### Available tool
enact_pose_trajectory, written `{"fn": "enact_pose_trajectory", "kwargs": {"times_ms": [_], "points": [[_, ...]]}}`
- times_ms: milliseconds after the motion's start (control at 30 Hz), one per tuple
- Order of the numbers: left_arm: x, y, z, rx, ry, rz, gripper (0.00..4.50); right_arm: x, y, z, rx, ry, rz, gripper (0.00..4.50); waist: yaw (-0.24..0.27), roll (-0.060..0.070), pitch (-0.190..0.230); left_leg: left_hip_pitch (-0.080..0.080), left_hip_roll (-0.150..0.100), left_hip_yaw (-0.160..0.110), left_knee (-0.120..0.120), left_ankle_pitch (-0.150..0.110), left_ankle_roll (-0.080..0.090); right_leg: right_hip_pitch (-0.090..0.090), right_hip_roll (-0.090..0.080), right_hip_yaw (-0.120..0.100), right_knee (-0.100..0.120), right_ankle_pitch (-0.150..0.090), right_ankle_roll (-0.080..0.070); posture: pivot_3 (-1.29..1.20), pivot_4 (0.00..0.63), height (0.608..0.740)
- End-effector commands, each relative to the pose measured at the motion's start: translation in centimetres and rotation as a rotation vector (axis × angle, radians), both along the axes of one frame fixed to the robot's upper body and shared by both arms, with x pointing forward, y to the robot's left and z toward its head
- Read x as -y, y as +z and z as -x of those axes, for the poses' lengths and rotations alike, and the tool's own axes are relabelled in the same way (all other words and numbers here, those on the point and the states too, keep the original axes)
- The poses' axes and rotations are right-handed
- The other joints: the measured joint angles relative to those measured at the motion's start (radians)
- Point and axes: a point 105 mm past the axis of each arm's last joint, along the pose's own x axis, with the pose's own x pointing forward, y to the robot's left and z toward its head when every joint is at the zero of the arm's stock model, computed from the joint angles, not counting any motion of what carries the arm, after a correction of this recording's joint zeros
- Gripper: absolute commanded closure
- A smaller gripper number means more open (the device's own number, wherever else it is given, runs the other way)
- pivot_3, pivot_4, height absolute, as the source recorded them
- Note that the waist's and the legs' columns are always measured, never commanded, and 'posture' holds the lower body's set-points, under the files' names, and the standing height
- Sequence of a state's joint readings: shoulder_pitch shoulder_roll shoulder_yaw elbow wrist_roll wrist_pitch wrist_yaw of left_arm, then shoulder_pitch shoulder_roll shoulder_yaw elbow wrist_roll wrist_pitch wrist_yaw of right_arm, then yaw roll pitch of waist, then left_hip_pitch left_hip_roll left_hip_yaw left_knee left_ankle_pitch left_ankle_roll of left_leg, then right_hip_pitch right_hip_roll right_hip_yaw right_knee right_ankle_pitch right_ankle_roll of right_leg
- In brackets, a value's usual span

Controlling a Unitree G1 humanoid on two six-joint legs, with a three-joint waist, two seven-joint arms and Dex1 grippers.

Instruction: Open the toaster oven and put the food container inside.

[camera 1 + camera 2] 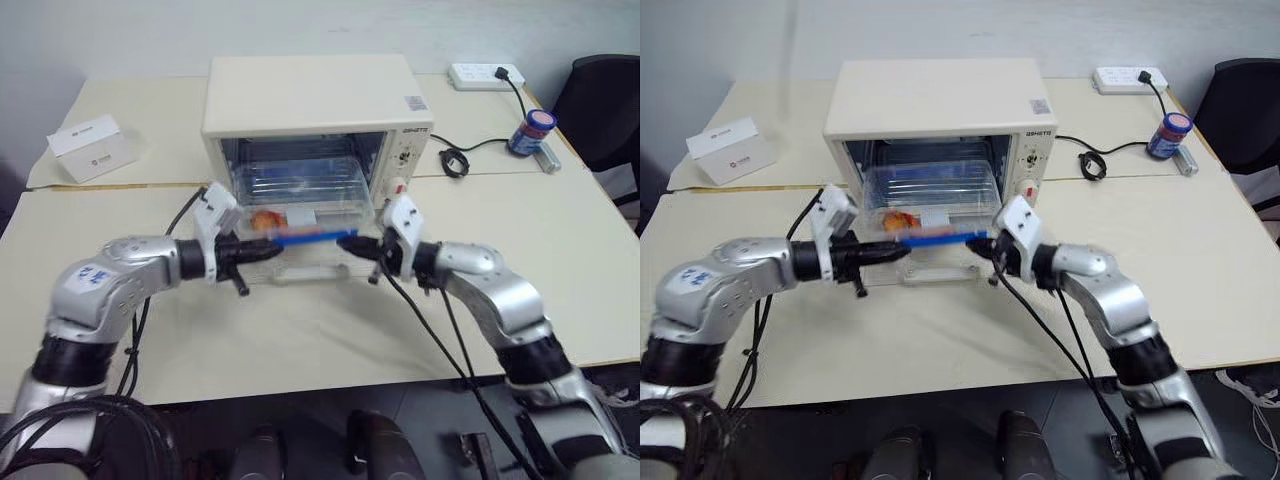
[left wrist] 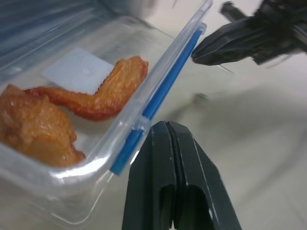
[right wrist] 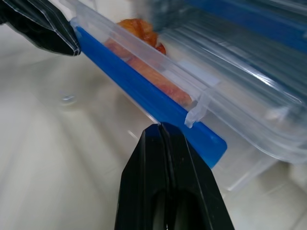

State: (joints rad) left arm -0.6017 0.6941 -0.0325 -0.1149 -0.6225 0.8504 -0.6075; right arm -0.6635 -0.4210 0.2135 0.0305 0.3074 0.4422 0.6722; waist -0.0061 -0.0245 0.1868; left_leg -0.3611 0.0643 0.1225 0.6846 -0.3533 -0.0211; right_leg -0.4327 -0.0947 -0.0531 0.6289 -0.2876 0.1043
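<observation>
The cream-white toaster oven (image 1: pixel 310 95) stands in the middle of the table with its glass door (image 1: pixel 310 270) folded down flat in front. The clear food container (image 1: pixel 300 200), holding orange food pieces (image 2: pixel 43 129), reaches partly into the oven's mouth. Its near edge with the blue clip strip (image 1: pixel 312 237) juts out over the door. My left gripper (image 1: pixel 275 250) is shut, its tip at the strip's left end. My right gripper (image 1: pixel 345 242) is also shut, its tip against the strip's right end (image 3: pixel 192 124). Nothing sits between either pair of fingers.
A small white cardboard box (image 1: pixel 90 147) lies at the table's far left. At the far right are a white power strip (image 1: pixel 485 75), a black cable (image 1: pixel 455 160) and a blue jar (image 1: pixel 530 132). A dark chair (image 1: pixel 605 110) stands beyond the right edge.
</observation>
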Motion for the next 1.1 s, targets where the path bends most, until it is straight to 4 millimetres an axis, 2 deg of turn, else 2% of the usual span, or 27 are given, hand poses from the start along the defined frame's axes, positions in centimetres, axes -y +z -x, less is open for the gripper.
{"fn": "enact_pose_trajectory", "kwargs": {"times_ms": [33,133,200,300,433,500,600,733,867,1033,1100], "points": [[-0.6,2.1,-2.4,0.118,0.118,0.017,4.5,-0.3,2.2,-2.4,0.093,-0.101,-0.063,4.49,-0.004,0.0,0.0,-0.002,0.0,0.0,0.0,0.0,0.0,-0.002,0.0,0.0,0.0,0.0,0.0,0.0,0.15,0.74],[-1.3,4.6,-4.7,0.202,0.243,0.073,4.5,-0.9,3.2,-3.7,0.123,-0.147,-0.114,4.49,-0.011,0.0,0.0,-0.013,0.0,0.0,0.005,0.0,0.0,-0.013,0.0,0.0,0.005,0.0,0.0,0.0,0.15,0.74],[-1.0,6.2,-4.4,0.229,0.212,0.132,4.5,-0.8,3.9,-3.7,0.126,-0.145,-0.154,4.49,-0.015,0.0,0.0,-0.014,0.0,-0.001,0.007,0.0,0.0,-0.013,-0.001,-0.001,0.008,0.0,0.0,0.0,0.15,0.74],[-0.6,7.5,-1.6,0.219,0.06,0.184,4.5,-0.5,4.3,-1.8,0.118,-0.046,-0.167,4.49,-0.023,0.0,0.0,-0.014,0.0,-0.001,0.007,0.0,0.0,-0.013,-0.002,-0.001,0.008,0.0,0.0,0.0,0.15,0.74],[-2.9,9.2,3.8,0.183,-0.093,0.163,4.5,2.4,3.5,3.1,0.011,0.094,-0.146,4.49,-0.026,0.0,0.0,-0.013,0.0,-0.003,0.005,0.0,0.0,-0.013,-0.002,-0.001,0.008,0.0,0.0,0.0,0.15,0.74],[-4.2,10.3,5.5,0.175,-0.115,0.163,4.5,3.8,2.7,5.4,-0.052,0.124,-0.117,4.49,-0.023,0.0,0.0,-0.014,0.001,-0.003,0.005,-0.001,0.0,-0.013,-0.002,-0.002,0.008,0.0,0.0,0.0,0.15,0.74],[-5.5,11.4,7.2,0.15,-0.139,0.163,3.95,5.3,1.4,7.7,-0.135,0.136,-0.075,4.5,-0.019,0.0,0.0,-0.013,0.001,-0.003,0.008,0.0,0.0,-0.011,-0.002,-0.001,0.008,0.0,0.0,0.0,0.15,0.74],[-6.3,12.2,10.1,0.138,-0.242,0.044,2.76,6.8,-3.1,10.3,-0.284,0.056,-0.01,4.5,-0.017,0.0,0.0,-0.009,0.001,-0.003,0.008,-0.001,0.0,-0.008,-0.001,-0.001,0.007,-0.001,-0.001,0.0,0.15,0.74],[-6.2,12.7,10.9,0.142,-0.291,-0.015,1.56,6.6,-5.9,8.6,-0.312,-0.09,-0.034,4.5,-0.017,0.0,0.0,-0.009,0.0,-0.002,0.008,-0.001,0.0,-0.008,-0.001,0.0,0.007,-0.001,-0.001,0.0,0.15,0.74],[-6.2,13.1,10.8,0.162,-0.297,-0.031,0.04,5.7,-7.6,6.9,-0.312,-0.145,-0.048,4.5,-0.02,0.0,0.0,-0.01,0.0,-0.001,0.007,-0.001,0.0,-0.011,0.0,0.001,0.009,-0.001,-0.003,0.0,0.15,0.74],[-6.2,13.2,10.8,0.166,-0.297,-0.031,0.04,5.5,-7.9,6.5,-0.304,-0.155,-0.05,4.5,-0.021,-0.001,0.0,-0.01,0.0,-0.001,0.007,-0.001,0.0,-0.011,0.0,0.001,0.01,-0.001,-0.003,0.0,0.15,0.74]]}}
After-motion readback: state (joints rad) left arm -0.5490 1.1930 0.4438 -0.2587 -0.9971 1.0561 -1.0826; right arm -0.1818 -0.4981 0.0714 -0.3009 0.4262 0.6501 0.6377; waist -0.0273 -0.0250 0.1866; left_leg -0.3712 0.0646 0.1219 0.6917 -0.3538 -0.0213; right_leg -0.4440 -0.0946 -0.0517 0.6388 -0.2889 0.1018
